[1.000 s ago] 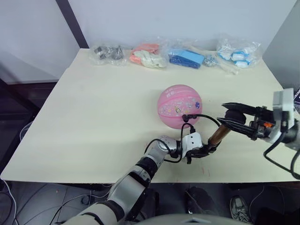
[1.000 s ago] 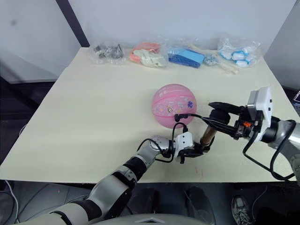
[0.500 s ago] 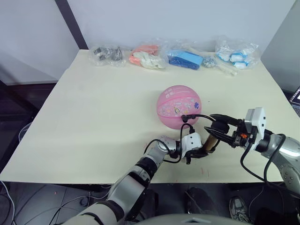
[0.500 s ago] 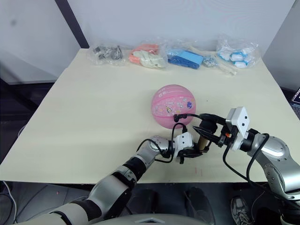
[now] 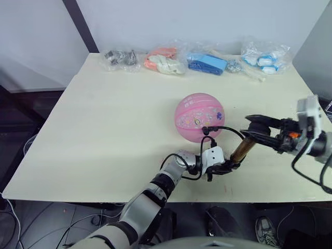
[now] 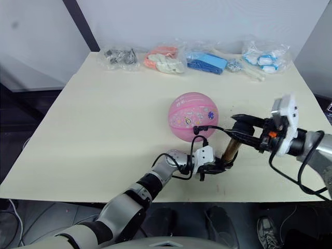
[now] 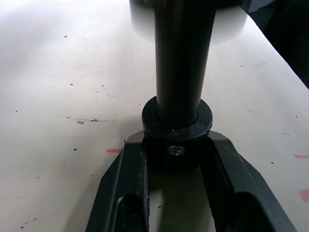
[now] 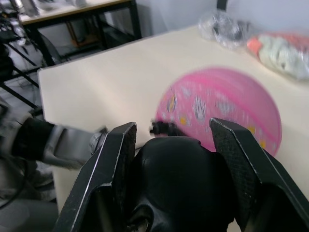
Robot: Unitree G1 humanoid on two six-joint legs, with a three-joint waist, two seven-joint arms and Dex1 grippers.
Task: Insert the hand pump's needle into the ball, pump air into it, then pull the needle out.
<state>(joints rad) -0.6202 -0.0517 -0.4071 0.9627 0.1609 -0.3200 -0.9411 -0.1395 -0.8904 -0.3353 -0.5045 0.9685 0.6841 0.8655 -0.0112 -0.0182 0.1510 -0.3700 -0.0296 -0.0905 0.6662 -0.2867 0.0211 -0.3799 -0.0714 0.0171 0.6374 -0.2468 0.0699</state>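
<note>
Right gripper farther right; one ball.

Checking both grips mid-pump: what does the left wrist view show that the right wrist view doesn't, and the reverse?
Left wrist view alone: the left gripper with its jaws clamped on the black base cap of the hand pump, which is held at a slant over the table with its small red marks.

Right wrist view alone: the right gripper shut on the pump's black handle, with the ball and the hose fitting at its side beyond, plus bagged items farther back.

Both: the pump and the table.
</note>
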